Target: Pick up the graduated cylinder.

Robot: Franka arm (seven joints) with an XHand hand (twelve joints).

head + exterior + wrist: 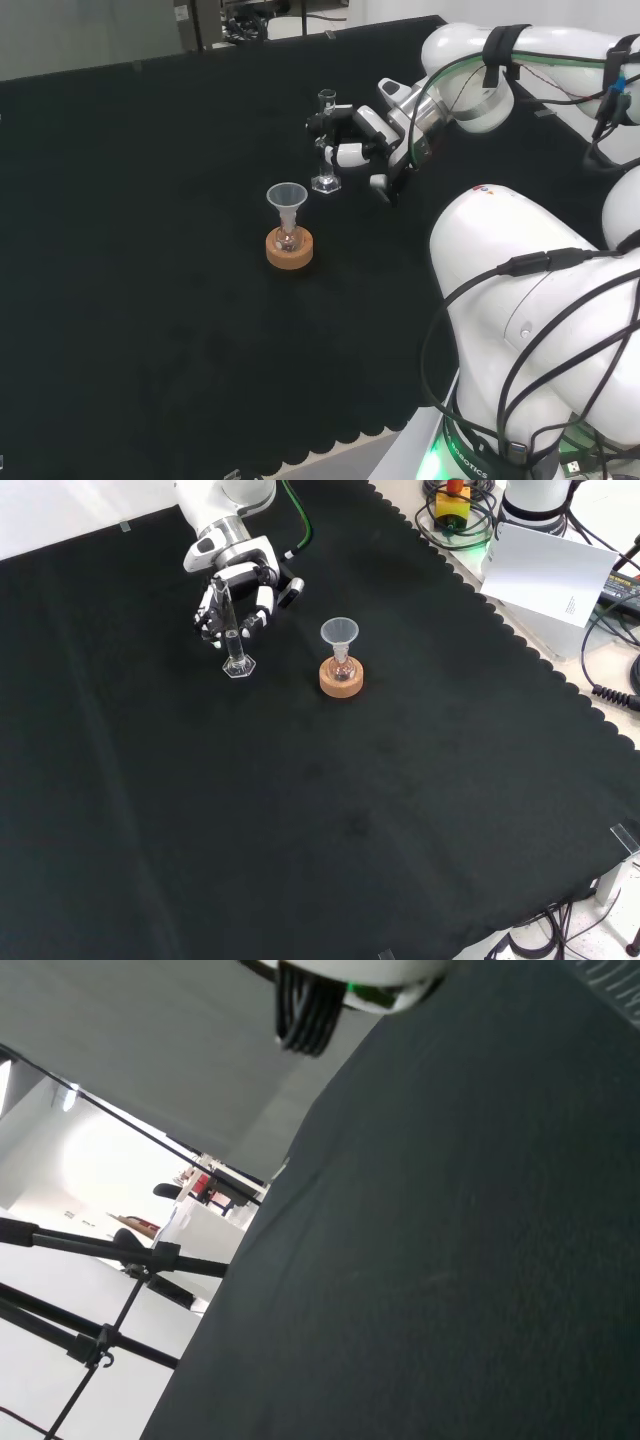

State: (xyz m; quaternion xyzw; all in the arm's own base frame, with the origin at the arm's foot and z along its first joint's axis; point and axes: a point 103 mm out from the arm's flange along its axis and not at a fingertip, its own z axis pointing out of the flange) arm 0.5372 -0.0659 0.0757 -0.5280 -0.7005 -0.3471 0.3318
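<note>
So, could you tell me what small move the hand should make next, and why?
Probably close the fingers on the cylinder. The hand has its fingers still open around the graduated cylinder, which stands upright with its base on the black cloth. A vertical lift after that should keep it clear of the funnel nearby.

In the head view the graduated cylinder [325, 140] stands upright on the table [150, 250], with the hand [352, 140] touching it from the right. A flask [288, 238] sits in a cork ring [290, 250] nearer the camera and slightly left of the cylinder — a funnel [287, 199] rests in its neck. In the front view the cylinder [233, 640] stands left of the ring [341, 678] — apart from it — with the hand [235, 605] just behind.
</note>
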